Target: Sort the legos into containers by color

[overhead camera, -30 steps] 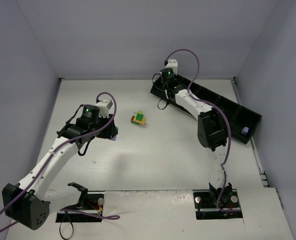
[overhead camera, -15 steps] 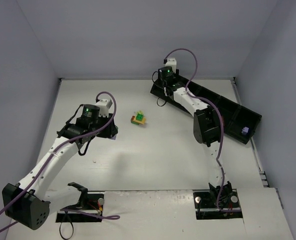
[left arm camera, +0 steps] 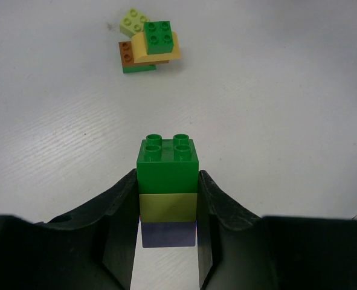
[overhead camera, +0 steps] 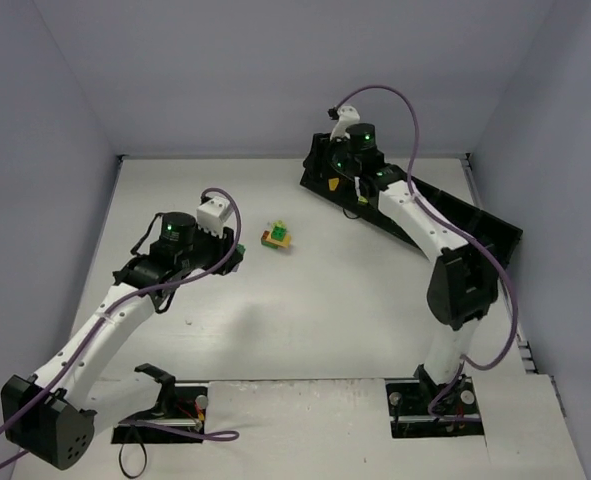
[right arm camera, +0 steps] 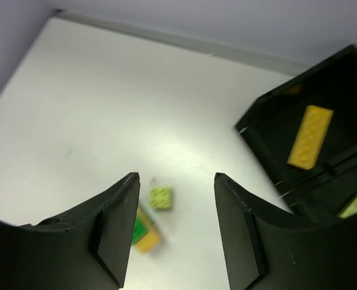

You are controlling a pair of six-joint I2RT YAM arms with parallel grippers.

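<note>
Three legos, dark green, lime and lilac, are held as one stack (left arm camera: 167,181) between the partly closed left jaws, and the small pile (left arm camera: 147,45) is seen on the worktop (left arm camera: 287,90) straight ahead, well apart. The right jaws, shut a second ago above the black tray (right arm camera: 260,115), have been opened and lifted away empty. The long yellow brick (right arm camera: 310,136) lying in the end compartment is therefore judged as delivered.

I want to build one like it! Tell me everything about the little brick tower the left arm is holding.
The tower is three plastic bricks stacked together: dark green on top with four round studs, lime in the middle, lilac at the bottom. It stands straight. The left arm's black fingers pinch its lower part from both sides, and the green top pokes out past them. The white table lies behind it; it does not touch the table.
</note>
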